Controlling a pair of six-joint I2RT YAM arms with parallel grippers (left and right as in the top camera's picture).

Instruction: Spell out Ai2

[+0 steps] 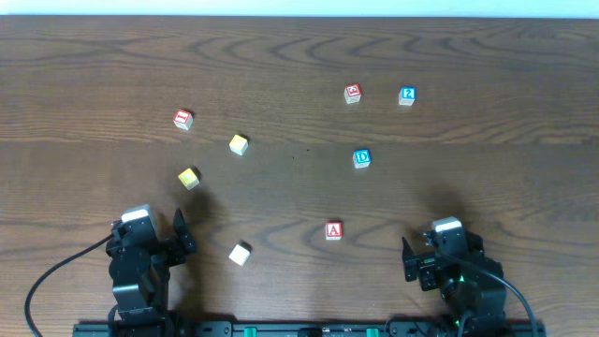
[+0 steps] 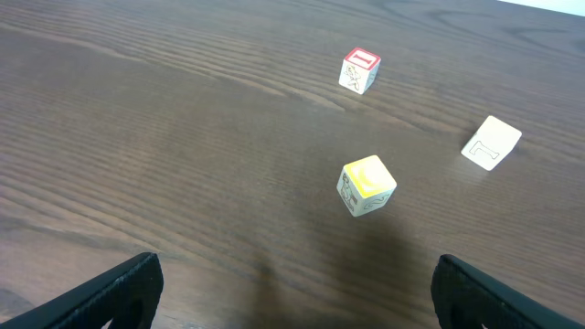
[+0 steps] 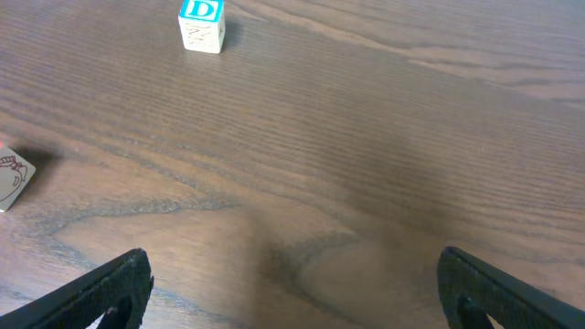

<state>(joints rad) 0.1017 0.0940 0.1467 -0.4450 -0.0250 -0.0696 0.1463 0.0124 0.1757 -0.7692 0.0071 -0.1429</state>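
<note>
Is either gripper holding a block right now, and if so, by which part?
Nothing is held. The left gripper and the right gripper are both open, and nothing sits between the fingers of either.

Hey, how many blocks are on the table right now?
8. Left half: left red block, cream block, yellow block, white block nearest the front. Right half: A block, D block, far red block, 2 block. None seems hidden.

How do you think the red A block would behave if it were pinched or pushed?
The red A block looks like a small rigid cube, so it probably keeps shape when pinched. Flat faces suggest sliding, not rolling, on the table. Likely light, it may spin if nudged off-centre.
</note>
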